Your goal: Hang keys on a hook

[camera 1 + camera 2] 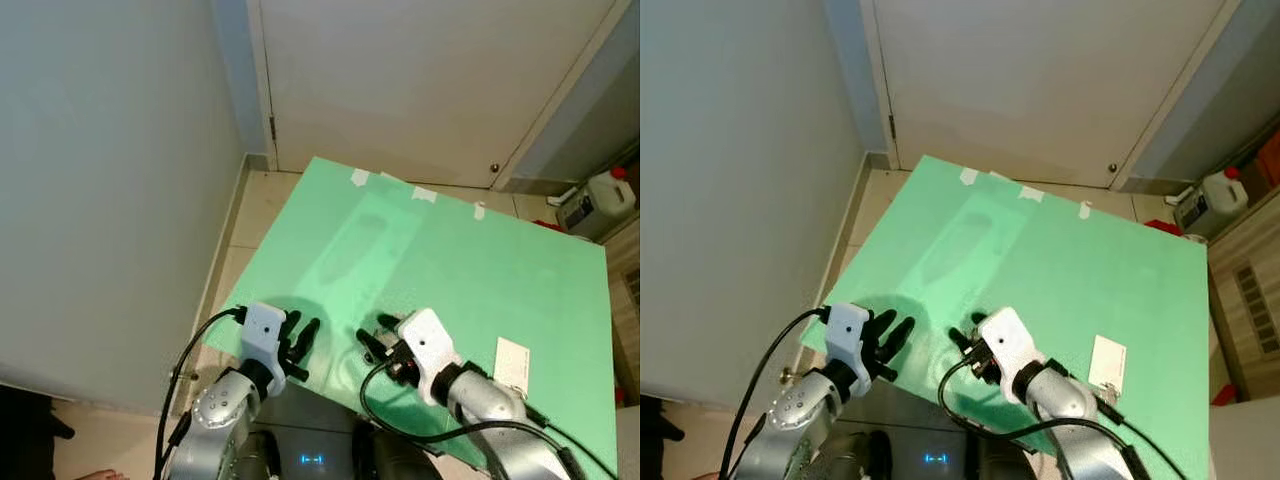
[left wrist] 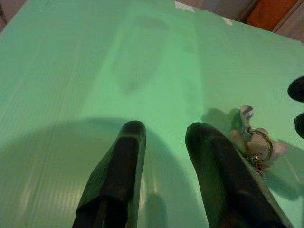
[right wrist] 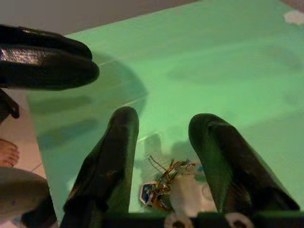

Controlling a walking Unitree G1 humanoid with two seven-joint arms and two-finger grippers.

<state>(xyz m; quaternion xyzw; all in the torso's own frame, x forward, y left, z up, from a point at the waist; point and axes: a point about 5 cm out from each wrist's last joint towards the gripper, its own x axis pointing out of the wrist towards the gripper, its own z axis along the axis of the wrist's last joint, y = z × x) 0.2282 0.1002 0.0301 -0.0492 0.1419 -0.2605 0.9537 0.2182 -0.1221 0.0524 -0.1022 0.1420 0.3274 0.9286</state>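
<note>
The keys [image 3: 166, 187] lie on the green board [image 1: 480, 290] near its front edge; the right gripper [image 3: 164, 156] hovers just above them, fingers spread; the left gripper [image 2: 164, 161], also spread, waits beside; grasping and hanging remain, I judge.

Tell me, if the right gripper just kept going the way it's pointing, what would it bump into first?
Probably the keys. The right gripper is open and angled down at the green board, with the bunch lying between its fingers. Depth is hard to judge, so it might touch the board itself first.

Green table [image 1: 470, 270], keys [image 3: 164, 187], white card [image 1: 512, 362] on it
</note>
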